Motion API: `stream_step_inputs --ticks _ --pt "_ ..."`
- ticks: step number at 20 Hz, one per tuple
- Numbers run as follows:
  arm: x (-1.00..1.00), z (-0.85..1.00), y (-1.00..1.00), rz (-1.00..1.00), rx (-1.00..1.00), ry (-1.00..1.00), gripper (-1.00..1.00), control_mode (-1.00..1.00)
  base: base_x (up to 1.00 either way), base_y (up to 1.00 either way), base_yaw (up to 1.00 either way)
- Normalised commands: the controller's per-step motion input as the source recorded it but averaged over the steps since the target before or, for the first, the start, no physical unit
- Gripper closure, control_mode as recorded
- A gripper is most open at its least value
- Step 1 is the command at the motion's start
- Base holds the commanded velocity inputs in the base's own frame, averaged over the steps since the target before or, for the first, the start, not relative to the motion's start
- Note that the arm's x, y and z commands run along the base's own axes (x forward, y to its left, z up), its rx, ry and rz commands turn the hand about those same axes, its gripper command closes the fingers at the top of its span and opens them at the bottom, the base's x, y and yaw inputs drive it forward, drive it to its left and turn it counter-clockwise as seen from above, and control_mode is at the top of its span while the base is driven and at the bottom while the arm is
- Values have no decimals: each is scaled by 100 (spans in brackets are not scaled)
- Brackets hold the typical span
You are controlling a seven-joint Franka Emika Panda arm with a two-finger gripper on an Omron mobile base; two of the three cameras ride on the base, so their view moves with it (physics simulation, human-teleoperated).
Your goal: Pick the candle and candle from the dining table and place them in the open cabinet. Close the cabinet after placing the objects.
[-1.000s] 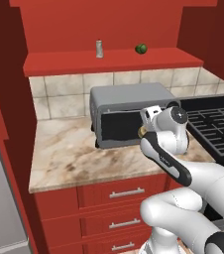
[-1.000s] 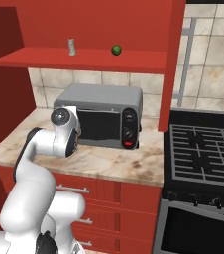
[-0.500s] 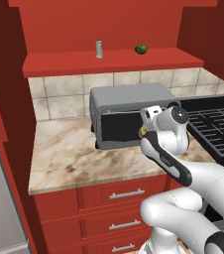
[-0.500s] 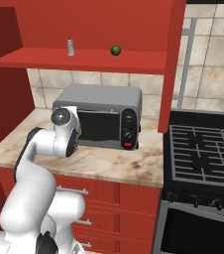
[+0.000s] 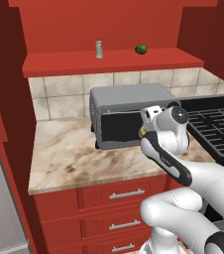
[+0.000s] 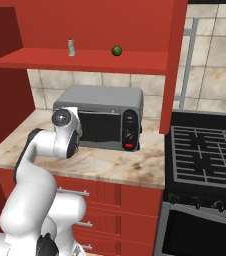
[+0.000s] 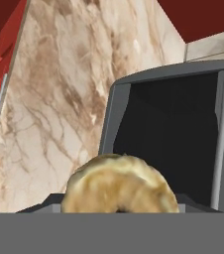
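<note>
Here the gripper [image 7: 119,211] clasps a golden round candle [image 7: 120,186], just before the grey toaster oven [image 7: 183,134].

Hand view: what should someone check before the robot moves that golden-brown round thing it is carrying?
1. Golden-brown round lump sits between the fingers: ok, looks held.
2. Room ahead of the hand: not ok, the grey toaster oven stands close in front.
3. Red shelf has bare room for it: ok.
4. Slim pale grey cylinder stands upright on the shelf: ok.
5. Grip firm enough for a lift: cannot tell.
</note>
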Motion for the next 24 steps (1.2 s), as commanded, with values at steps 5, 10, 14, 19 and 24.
stream_step_inputs --ticks 5,10,14,19,24 --pt "0 13 0 -2 0 -7 100 -100 0 0 0" --pt "0 41 0 -7 -3 -17 100 -100 0 0 0" --pt "0 47 0 -11 -6 -12 100 -100 0 0 0" --pt "0 43 0 -10 -9 -8 100 -100 0 0 0" --pt "0 54 -5 -12 -2 -1 100 -100 0 0 0"
